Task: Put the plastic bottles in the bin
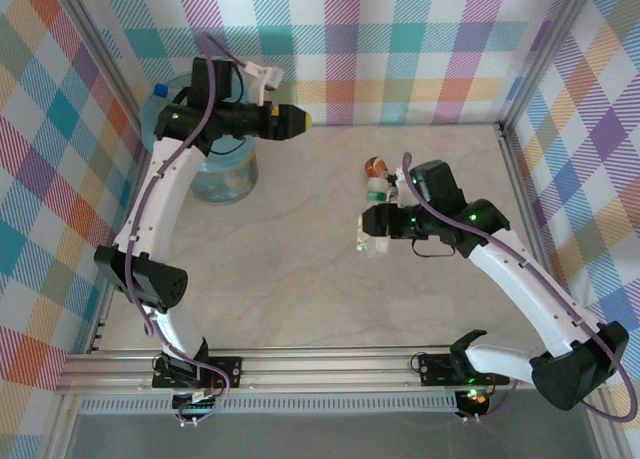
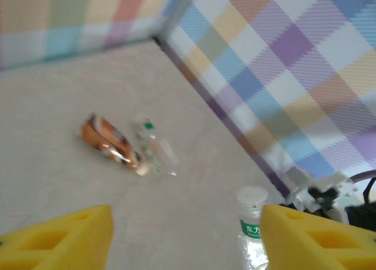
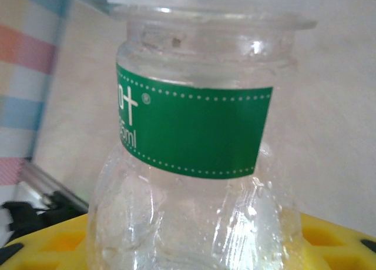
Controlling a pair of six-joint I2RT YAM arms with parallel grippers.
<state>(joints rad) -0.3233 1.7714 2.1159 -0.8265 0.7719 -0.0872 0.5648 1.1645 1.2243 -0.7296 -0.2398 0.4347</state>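
Left pincer (image 2: 187, 226) wide, right pincer (image 3: 194, 246) tight

Bottle (image 3: 194, 187): clear plastic, close to the lens, neck at the top.
Label (image 3: 194, 129): green band with white print, just under the bottle's collar.
Right hand (image 3: 194, 252): yellow fingers (image 3: 50, 246) against both sides of the bottle.
Surface (image 3: 335, 105): pale, behind the bottle.
Checked wall (image 3: 23, 76): left of the bottle.

Bright, even light is falling from above onto the pale surface (image 1: 300, 309), leaving only faint, soft shadows, while the left wrist view is smearing with motion blur and the close clear bottle (image 3: 194, 223) is catching small glints, its top edge softening.
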